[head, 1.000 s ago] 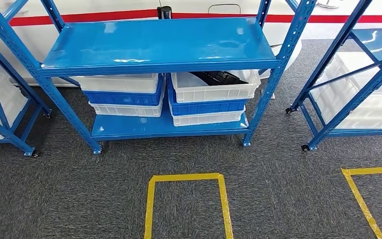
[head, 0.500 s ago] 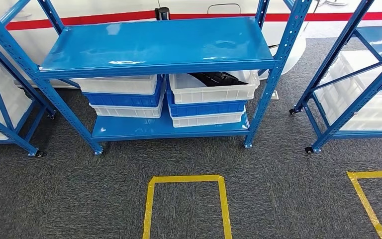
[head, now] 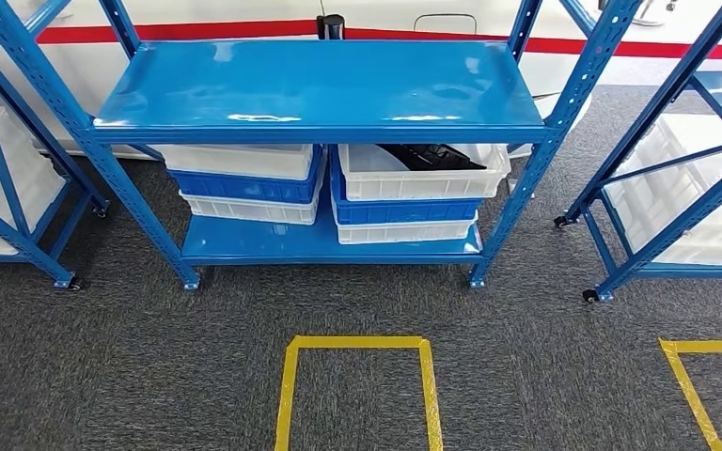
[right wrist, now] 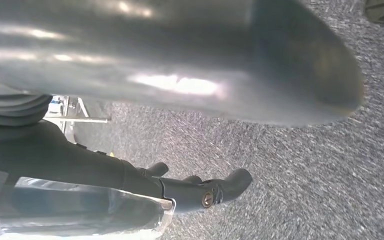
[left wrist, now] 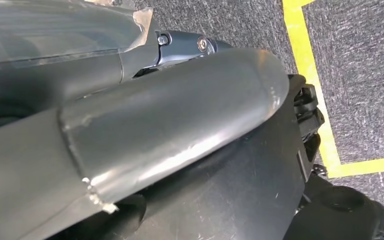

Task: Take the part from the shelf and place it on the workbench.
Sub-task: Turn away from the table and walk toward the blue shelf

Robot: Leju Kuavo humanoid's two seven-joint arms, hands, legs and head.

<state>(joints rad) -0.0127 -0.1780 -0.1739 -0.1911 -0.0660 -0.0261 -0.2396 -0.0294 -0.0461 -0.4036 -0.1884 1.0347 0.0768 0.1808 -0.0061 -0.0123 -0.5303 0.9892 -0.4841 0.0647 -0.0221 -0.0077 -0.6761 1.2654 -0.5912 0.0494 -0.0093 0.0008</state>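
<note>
The part (head: 430,156) is a black, flat piece lying in the top white bin (head: 414,183) of the right stack, on the lower level of the blue shelf (head: 320,89) straight ahead. The upper shelf board hides part of it. My left hand (left wrist: 170,125) hangs at my side above the carpet, its thick grey thumb across the left wrist view and nothing in it. My right hand (right wrist: 180,60) also hangs low, its dark fingers (right wrist: 205,192) spread a little over the carpet and holding nothing.
A second stack of white and blue bins (head: 244,178) stands left of the part's bin. More blue racks with white bins stand at the left (head: 9,188) and right (head: 677,188). A yellow tape rectangle (head: 357,344) marks the grey carpet before the shelf.
The whole picture has shifted: the shelf now sits a little lower and further right in the frame, so the camera has moved. The bins and the part keep their places.
</note>
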